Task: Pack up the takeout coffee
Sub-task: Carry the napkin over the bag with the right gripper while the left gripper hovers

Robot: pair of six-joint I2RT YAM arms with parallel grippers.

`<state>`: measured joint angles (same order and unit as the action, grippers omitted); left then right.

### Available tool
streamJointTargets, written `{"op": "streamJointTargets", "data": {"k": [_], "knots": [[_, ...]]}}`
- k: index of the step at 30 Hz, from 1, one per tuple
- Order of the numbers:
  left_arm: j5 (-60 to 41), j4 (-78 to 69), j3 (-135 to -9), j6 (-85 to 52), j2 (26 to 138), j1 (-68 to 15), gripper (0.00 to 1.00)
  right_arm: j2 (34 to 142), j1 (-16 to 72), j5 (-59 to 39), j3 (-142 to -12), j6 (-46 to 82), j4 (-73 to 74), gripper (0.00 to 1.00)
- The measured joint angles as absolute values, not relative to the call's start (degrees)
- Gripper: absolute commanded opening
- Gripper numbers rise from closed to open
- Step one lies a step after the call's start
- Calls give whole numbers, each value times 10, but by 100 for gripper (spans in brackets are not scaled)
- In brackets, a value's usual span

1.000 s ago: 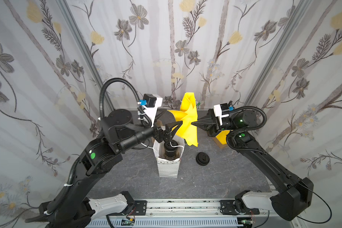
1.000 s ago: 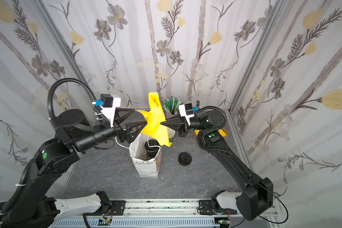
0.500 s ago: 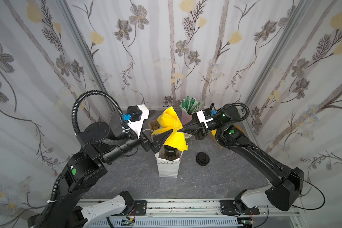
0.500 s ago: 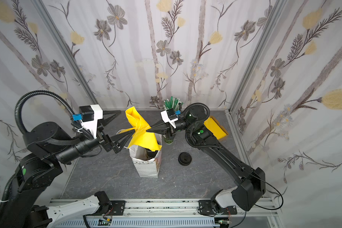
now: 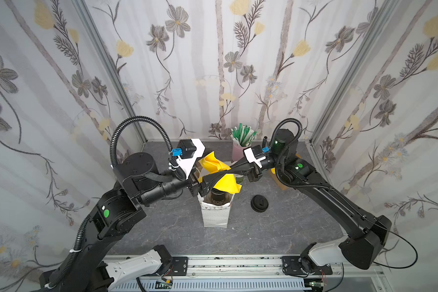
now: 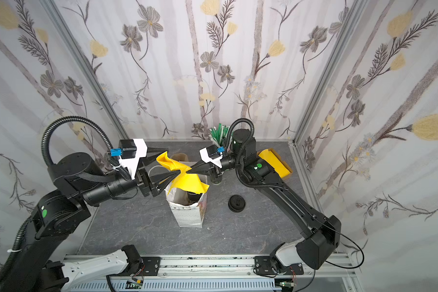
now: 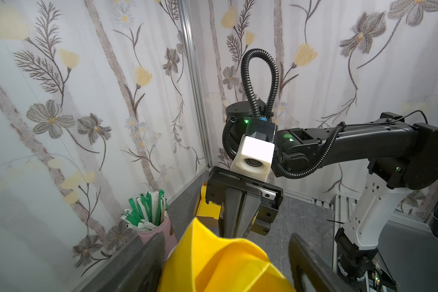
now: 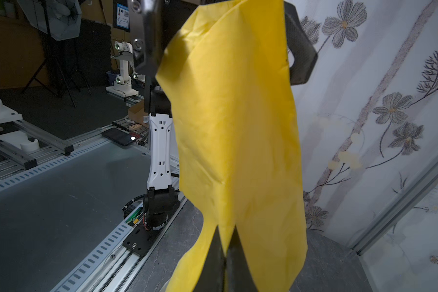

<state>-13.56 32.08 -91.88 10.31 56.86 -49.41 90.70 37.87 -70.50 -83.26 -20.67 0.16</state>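
Observation:
The takeout coffee (image 5: 219,197) (image 6: 193,196), a cup under a black lid, stands inside the white paper bag (image 5: 215,217) (image 6: 189,215) at mid-table. Just above the bag's mouth hangs a crumpled yellow napkin (image 5: 224,182) (image 6: 187,180) (image 8: 238,126). My right gripper (image 5: 228,171) (image 6: 187,172) (image 8: 225,240) is shut on the napkin's edge. My left gripper (image 5: 213,165) (image 6: 173,161) (image 7: 225,237) faces it, open, its fingers (image 7: 147,263) on either side of the napkin's upper fold (image 7: 225,268).
A loose black lid (image 5: 259,203) (image 6: 236,203) lies right of the bag. A pink holder of green-and-white straws (image 5: 239,149) (image 7: 154,227) stands at the back wall. A box of yellow napkins (image 6: 274,161) sits back right, brown cups (image 6: 180,157) behind the bag.
The napkin has come down from high over the bag to its mouth. My left arm drew back left, then returned, and its jaws have narrowed around the napkin. The right gripper stayed shut.

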Motion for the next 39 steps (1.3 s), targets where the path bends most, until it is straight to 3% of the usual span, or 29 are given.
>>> {"op": "streamJointTargets", "data": {"k": [4,6,8,9,10,12,17,20,22,26,31,32,33,34,35,37,39], "knots": [[-131,327,-916,105,571,-494,9,905,379,-702,-833,-215,-10,0],[-119,328,-916,110,568,-494,1,904,379,-701,-833,-216,-16,0],[-101,328,-916,118,567,-494,0,903,379,-700,-832,-215,-16,40],[-90,328,-916,121,567,-494,0,903,379,-696,-832,-210,-15,49],[-78,328,-917,124,567,-494,0,903,379,-687,-830,-206,-15,52],[-57,328,-917,131,567,-494,0,903,379,-679,-826,-199,-11,68],[-46,328,-915,140,568,-494,0,901,396,-640,-824,-197,7,81],[-52,328,-907,139,567,-494,0,903,411,-627,-832,-202,6,79],[-60,328,-901,137,566,-494,0,917,420,-626,-853,-206,4,72],[-63,328,-892,135,564,-494,0,945,440,-617,-889,-211,-18,52],[-62,329,-888,134,565,-494,0,957,453,-622,-897,-199,-28,15],[-62,329,-887,135,564,-494,16,958,453,-623,-897,-194,-28,10],[-59,330,-887,135,562,-494,47,959,453,-623,-897,-189,-28,6],[-54,330,-887,137,559,-494,72,959,453,-623,-897,-185,-28,1],[-45,330,-888,138,557,-495,86,959,453,-622,-894,-180,-24,0],[-23,329,-894,143,551,-494,98,955,454,-621,-875,-160,-3,0],[3,328,-901,147,547,-494,100,947,456,-610,-837,-126,44,0]]}}
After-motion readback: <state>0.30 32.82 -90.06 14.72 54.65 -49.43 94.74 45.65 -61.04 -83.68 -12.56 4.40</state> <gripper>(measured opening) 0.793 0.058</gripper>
